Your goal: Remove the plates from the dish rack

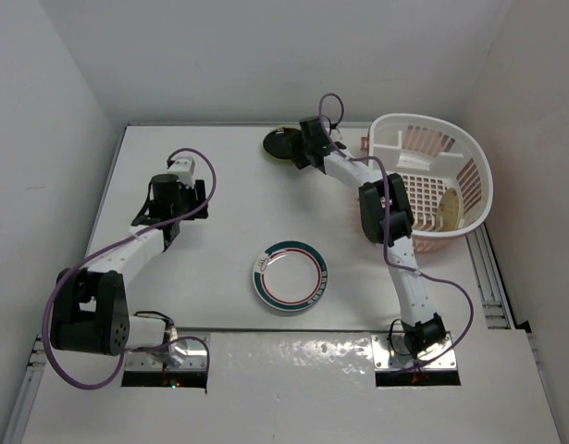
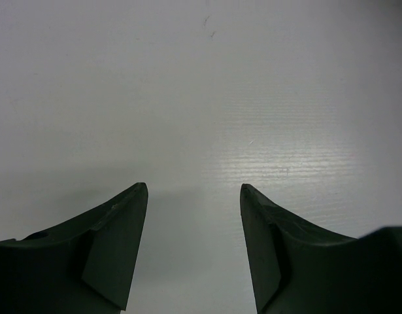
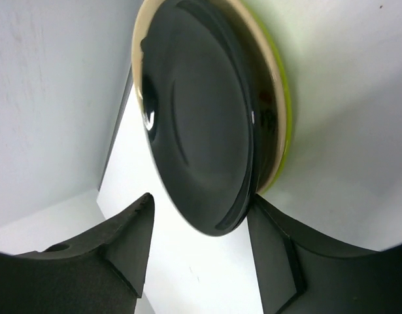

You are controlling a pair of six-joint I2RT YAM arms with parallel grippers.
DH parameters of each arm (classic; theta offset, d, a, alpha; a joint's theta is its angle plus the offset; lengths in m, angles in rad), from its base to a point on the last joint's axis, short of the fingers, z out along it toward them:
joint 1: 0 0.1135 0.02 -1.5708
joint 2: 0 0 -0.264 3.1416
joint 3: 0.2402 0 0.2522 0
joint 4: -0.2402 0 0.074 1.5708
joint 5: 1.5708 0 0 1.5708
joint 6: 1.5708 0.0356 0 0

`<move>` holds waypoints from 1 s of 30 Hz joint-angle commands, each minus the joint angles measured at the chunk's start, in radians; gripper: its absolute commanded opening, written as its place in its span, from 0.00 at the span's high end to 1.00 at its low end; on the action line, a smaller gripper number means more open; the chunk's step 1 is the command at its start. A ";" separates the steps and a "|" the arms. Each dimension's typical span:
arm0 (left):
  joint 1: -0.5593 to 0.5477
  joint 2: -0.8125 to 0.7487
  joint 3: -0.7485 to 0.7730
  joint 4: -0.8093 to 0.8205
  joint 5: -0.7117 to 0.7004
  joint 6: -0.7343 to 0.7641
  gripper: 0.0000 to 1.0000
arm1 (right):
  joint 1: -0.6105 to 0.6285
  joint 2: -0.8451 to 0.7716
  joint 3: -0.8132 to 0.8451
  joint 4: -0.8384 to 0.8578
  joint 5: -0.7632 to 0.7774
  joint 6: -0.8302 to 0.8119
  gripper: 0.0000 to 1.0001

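Note:
The white dish rack (image 1: 469, 162) stands on its pink base at the far right, with a tan plate (image 1: 448, 209) leaning upright inside it. A white plate with a green-red rim (image 1: 290, 275) lies flat mid-table. At the back, a glossy dark plate (image 1: 280, 148) (image 3: 201, 124) rests on a lime-green plate (image 3: 284, 111). My right gripper (image 1: 301, 148) (image 3: 201, 197) is open at the dark plate's edge, and its right finger (image 3: 272, 242) touches or nearly touches the rim. My left gripper (image 1: 187, 190) (image 2: 194, 186) hangs open over bare table at the left, holding nothing.
White walls close in the table at the back and on both sides. The rack sits close to the right wall. Purple cables loop off both arms. The arm bases are bolted along the near edge.

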 commanded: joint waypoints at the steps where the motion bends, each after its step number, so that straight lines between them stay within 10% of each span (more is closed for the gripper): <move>1: 0.015 -0.019 0.007 0.052 -0.001 0.003 0.43 | 0.014 -0.114 -0.020 -0.015 -0.016 -0.068 0.42; 20: 0.017 -0.013 0.001 0.061 0.005 0.003 0.43 | 0.076 -0.177 0.096 -0.105 -0.066 -0.501 0.36; 26: 0.017 -0.015 0.009 0.058 -0.001 0.003 0.43 | 0.086 -0.388 0.048 -0.266 -0.176 -1.031 0.70; 30: 0.017 -0.015 0.009 0.052 -0.004 0.043 0.43 | 0.043 -0.536 0.005 -0.633 0.102 -1.262 0.80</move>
